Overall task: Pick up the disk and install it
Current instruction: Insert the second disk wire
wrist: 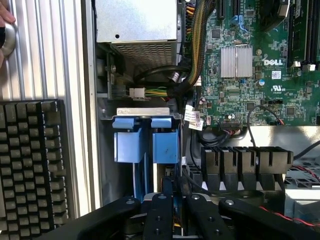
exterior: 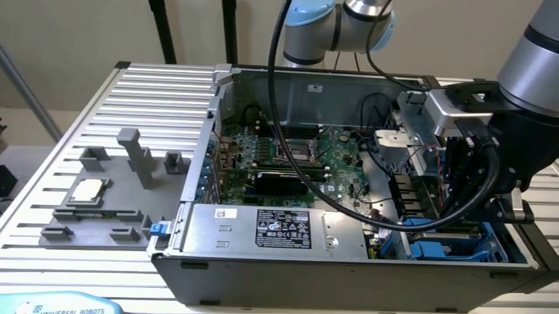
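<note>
**Gripper working inside the drive bay of the open computer case**

The black gripper (wrist: 172, 215) is reaching down into the blue plastic drive cage (exterior: 454, 245) at the corner of the open grey metal computer case (exterior: 349, 271), toward the exterior view's right; its fingers are sitting close together around a thin upright edge that is being held still in the cage; whether that edge is the flat silver-grey disk in its bright blue carrier cannot be told, since the arm and the gripper are hiding most of it. Two blue carrier tabs (wrist: 145, 137) are showing side by side in the cage just beyond the fingertips. The grey arm (exterior: 533, 72) is hanging over the case with thick black cables (exterior: 472, 190) looping beside it. Inside the case, the green motherboard (exterior: 297, 157) is lying flat, and the large grey power-supply box with a black label (exterior: 279, 229) is sitting along the near wall. On the ribbed silver worktop (exterior: 148, 85), a small square silver chip (exterior: 89, 190) is resting on a grey fixture (exterior: 105, 216), well apart from the case. A black keyboard (wrist: 30, 160) is lying just beside the case.
</note>
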Controlling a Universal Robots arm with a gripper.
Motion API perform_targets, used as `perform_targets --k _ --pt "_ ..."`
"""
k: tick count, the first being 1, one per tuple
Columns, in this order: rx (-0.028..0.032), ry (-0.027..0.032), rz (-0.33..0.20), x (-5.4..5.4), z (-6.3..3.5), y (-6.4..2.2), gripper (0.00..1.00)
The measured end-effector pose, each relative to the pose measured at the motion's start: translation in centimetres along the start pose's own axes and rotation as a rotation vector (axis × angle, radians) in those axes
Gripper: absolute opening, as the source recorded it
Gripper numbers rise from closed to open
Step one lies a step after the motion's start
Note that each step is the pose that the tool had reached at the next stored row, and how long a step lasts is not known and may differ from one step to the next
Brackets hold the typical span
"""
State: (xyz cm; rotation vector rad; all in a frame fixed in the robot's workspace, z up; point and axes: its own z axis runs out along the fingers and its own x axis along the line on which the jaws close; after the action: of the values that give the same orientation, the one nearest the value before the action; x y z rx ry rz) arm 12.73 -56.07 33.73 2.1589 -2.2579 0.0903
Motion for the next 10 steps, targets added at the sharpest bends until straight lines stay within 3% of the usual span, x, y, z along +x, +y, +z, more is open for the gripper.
perform_targets --k 10 --pt "-0.0001 -0.0005 0.000 0.00 -0.63 -0.02 0.16"
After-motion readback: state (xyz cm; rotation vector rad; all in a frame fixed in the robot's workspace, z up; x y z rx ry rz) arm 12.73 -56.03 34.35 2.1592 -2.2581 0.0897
